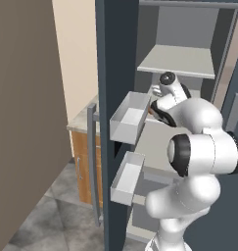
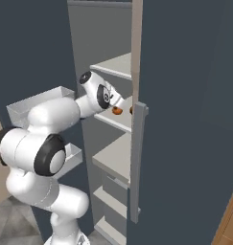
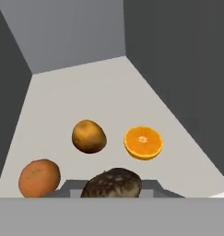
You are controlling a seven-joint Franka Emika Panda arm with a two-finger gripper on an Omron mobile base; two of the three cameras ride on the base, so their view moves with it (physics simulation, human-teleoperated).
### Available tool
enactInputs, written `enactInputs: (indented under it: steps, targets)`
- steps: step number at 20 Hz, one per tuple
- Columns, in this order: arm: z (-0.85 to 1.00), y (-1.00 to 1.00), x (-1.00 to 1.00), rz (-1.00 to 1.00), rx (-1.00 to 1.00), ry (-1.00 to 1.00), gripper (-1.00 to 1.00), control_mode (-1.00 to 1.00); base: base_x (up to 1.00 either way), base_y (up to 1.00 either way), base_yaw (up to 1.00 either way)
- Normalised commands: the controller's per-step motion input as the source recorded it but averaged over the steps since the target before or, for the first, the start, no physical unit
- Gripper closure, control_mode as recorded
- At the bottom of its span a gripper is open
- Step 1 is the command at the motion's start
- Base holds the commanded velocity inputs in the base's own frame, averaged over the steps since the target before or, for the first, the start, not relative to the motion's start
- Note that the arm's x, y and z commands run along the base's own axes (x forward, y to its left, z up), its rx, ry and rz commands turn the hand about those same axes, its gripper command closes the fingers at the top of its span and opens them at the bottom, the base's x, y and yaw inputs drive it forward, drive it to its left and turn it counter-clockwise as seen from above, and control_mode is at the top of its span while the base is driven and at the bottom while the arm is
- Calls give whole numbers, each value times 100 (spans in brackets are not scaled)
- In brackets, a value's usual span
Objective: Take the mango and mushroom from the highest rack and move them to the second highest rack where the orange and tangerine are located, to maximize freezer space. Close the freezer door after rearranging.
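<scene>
In the left base view, the arm point(image 1: 199, 147) is reached into the open freezer. In the right base view, orange fruit point(image 2: 117, 110) is seen on a rack point(image 2: 115, 119). In the hand view, the claw point(image 3: 112, 186) is clamped on the mushroom point(image 3: 112, 183), above the rack point(image 3: 95, 97), with the mango point(image 3: 88, 136), the halved orange point(image 3: 143, 142) and the tangerine point(image 3: 38, 178) lying apart.

my two base cameras look forward from behind my arm point(image 1: 199, 147), left and right, sharing the open freezer point(image 2: 113, 119); my hand camera looks closely down a rack point(image 3: 85, 92).
</scene>
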Motion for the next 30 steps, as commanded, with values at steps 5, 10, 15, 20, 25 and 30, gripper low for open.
enactInputs:
  steps: [5,10,15,20,25,30]
  targets:
    - [-38,-2,52,15,3,0,100,-100,0,0,0]
    - [-26,0,51,8,2,0,100,-100,0,0,0]
    - [-24,-1,44,2,0,0,100,-100,0,0,0]
    - [-26,0,36,3,0,0,100,-100,0,0,0]
    - [-30,0,40,4,0,0,100,-100,0,0,0]
    - [-33,0,46,3,0,0,100,-100,0,0,0]
